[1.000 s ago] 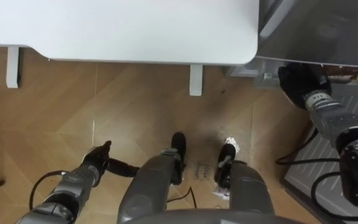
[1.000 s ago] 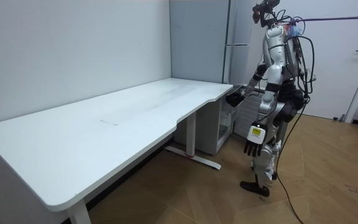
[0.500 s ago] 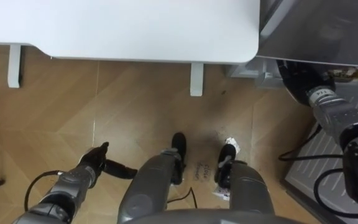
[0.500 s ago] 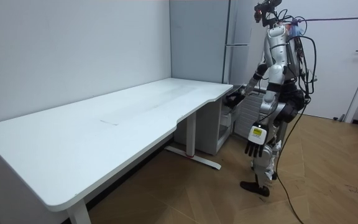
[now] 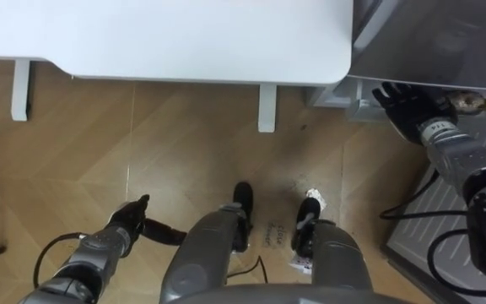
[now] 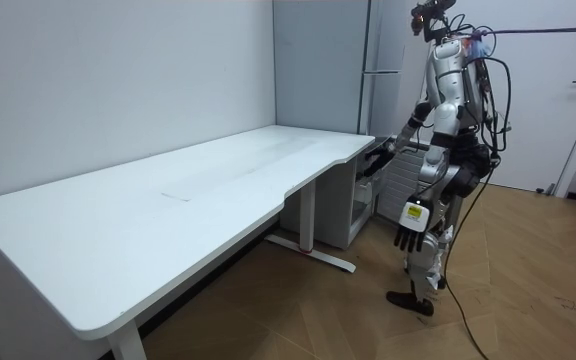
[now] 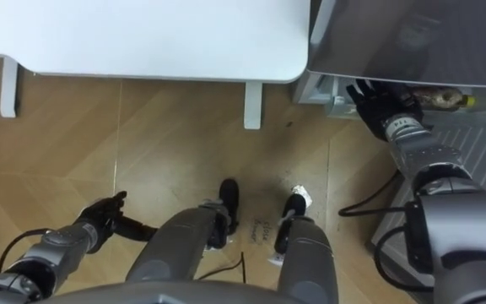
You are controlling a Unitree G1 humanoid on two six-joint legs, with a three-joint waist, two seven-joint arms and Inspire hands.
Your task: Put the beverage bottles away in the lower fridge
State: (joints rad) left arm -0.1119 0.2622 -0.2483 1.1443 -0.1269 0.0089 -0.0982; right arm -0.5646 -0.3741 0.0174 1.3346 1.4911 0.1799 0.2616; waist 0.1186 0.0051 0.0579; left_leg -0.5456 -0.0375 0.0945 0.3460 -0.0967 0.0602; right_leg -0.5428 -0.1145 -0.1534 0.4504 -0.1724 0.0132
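In the upper right of the frame, the robot's right hand (image 5: pixel 402 105) reaches into the open lower compartment of the tall grey metal fridge (image 5: pixel 445 34). Its dark fingers are spread and straight, and they hold nothing. Just to the right of that hand, a pale brownish drink bottle with a yellow end (image 5: pixel 466 103) lies on its side inside the compartment, under the fridge's grey overhang. Whether it touches the hand cannot be told.

The broad white counter (image 5: pixel 184 42) runs across the top of the frame, and its rounded corner ends just beside the fridge. The light wooden herringbone floor (image 5: pixel 184 143) lies below it.

In the lower left of the frame, the left hand (image 5: pixel 127 217) hangs low beside the robot's leg, well apart from the fridge. Its fingers are loose and empty and its thumb is raised.

In the room view the robot stands upright at the far end of the counter, facing the fridge. One arm is stretched toward the low compartment and the other hangs at its side.
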